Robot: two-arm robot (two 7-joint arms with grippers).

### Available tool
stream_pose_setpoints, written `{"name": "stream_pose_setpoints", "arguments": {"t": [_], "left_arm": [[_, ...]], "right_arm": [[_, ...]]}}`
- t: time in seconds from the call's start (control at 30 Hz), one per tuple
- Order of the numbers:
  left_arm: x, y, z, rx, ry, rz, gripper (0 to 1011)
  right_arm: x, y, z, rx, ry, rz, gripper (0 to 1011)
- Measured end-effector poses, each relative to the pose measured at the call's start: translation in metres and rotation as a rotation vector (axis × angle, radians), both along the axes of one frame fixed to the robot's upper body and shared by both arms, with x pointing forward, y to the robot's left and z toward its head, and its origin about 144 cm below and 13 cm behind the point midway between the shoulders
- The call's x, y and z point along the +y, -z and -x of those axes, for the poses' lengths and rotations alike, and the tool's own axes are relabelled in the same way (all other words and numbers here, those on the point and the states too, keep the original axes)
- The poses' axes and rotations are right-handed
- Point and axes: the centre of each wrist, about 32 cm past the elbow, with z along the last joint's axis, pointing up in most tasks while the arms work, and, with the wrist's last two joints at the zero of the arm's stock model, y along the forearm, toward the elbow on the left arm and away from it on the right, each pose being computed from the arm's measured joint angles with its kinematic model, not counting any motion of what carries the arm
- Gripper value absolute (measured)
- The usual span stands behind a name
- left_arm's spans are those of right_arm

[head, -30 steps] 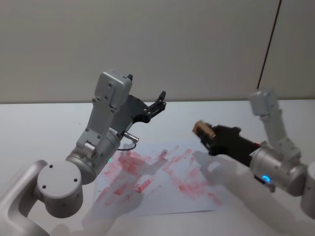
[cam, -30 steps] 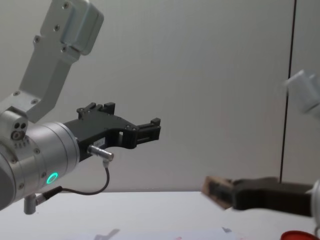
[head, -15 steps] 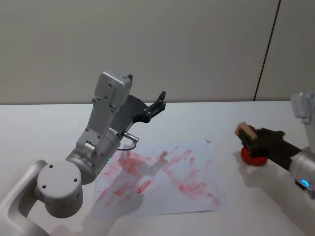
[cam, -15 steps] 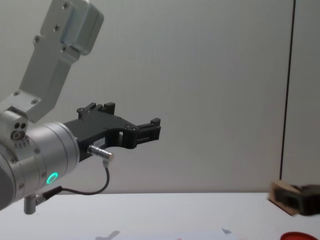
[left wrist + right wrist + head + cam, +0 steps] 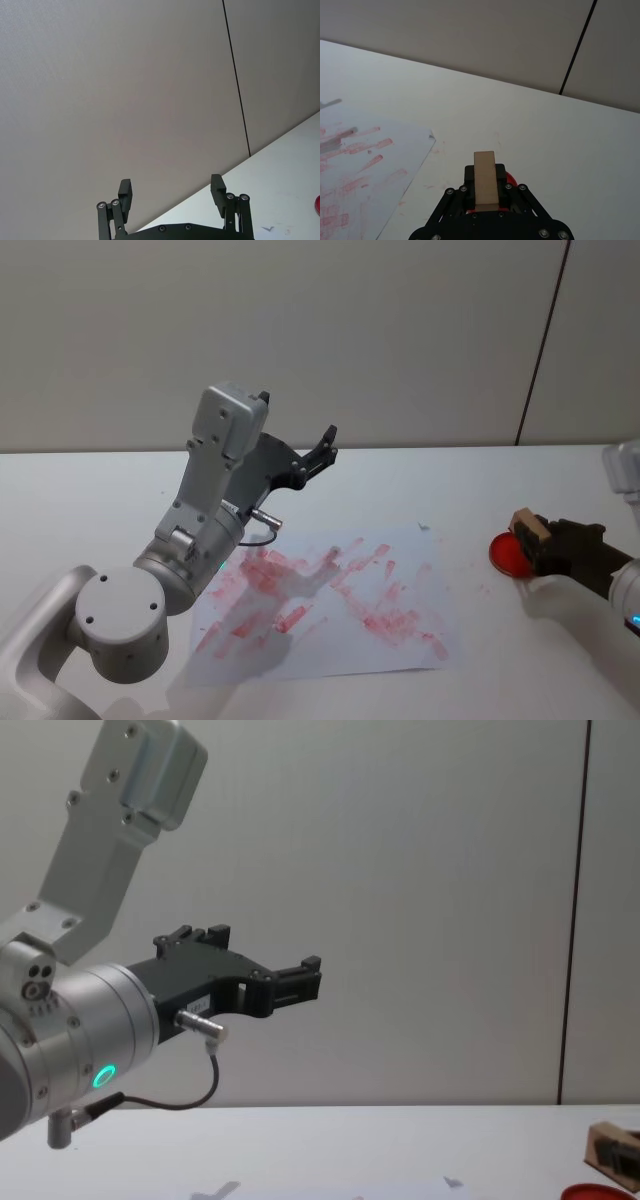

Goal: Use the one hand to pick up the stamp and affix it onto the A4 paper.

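- Head view: the right gripper (image 5: 542,543) has drawn back from over the A4 paper (image 5: 330,605) to the table's right side, and now holds the stamp (image 5: 528,530) just above the red ink pad (image 5: 511,554); the sheet already carries many red smears, so the move reads as putting the stamp back on the pad rather than a trip to re-ink; the left gripper (image 5: 322,450) hangs raised behind the paper, unmoved, idle.
- Left wrist view: the left gripper (image 5: 172,192) points at the wall with its fingers (image 5: 125,192) well apart and nothing between them.
- Right wrist view: the right gripper's fingers are clamped on the stamp (image 5: 485,179), which stands lengthwise between them; the ink pad (image 5: 511,178) shows as a red sliver right beneath, the paper's corner (image 5: 422,137) off to one side.
- Chest view: the stamp (image 5: 610,1143) sits low at the right edge, lower and farther right than a moment ago, just over the pad (image 5: 601,1192); next the right gripper probably lowers it onto the pad and lets go.
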Motion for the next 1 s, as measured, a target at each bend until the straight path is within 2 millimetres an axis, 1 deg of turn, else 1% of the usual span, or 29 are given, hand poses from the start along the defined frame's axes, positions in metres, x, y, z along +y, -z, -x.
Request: {"name": "stream_pose_setpoints", "arguments": {"t": [0.6, 0.67, 0.7, 0.83, 0.87, 0.9, 1.0], "left_arm": [[0.000, 0.000, 0.000, 0.000, 0.000, 0.000, 1001], [0.000, 0.000, 0.000, 0.000, 0.000, 0.000, 1002], [0.000, 0.000, 0.000, 0.000, 0.000, 0.000, 1001], [0.000, 0.000, 0.000, 0.000, 0.000, 0.000, 1001], [0.000, 0.000, 0.000, 0.000, 0.000, 0.000, 1001], [0.000, 0.000, 0.000, 0.000, 0.000, 0.000, 1001], [0.000, 0.000, 0.000, 0.000, 0.000, 0.000, 1001]], "right_arm": [[0.007, 0.012, -0.014, 0.041, -0.006, 0.050, 222], [0.007, 0.013, -0.015, 0.044, -0.006, 0.054, 252], [0.007, 0.014, -0.016, 0.045, -0.007, 0.056, 305], [0.008, 0.015, -0.017, 0.048, -0.007, 0.063, 434], [0.008, 0.015, -0.017, 0.049, -0.007, 0.063, 450], [0.008, 0.015, -0.018, 0.049, -0.008, 0.064, 510], [0.009, 0.016, -0.018, 0.051, -0.008, 0.066, 567]]}}
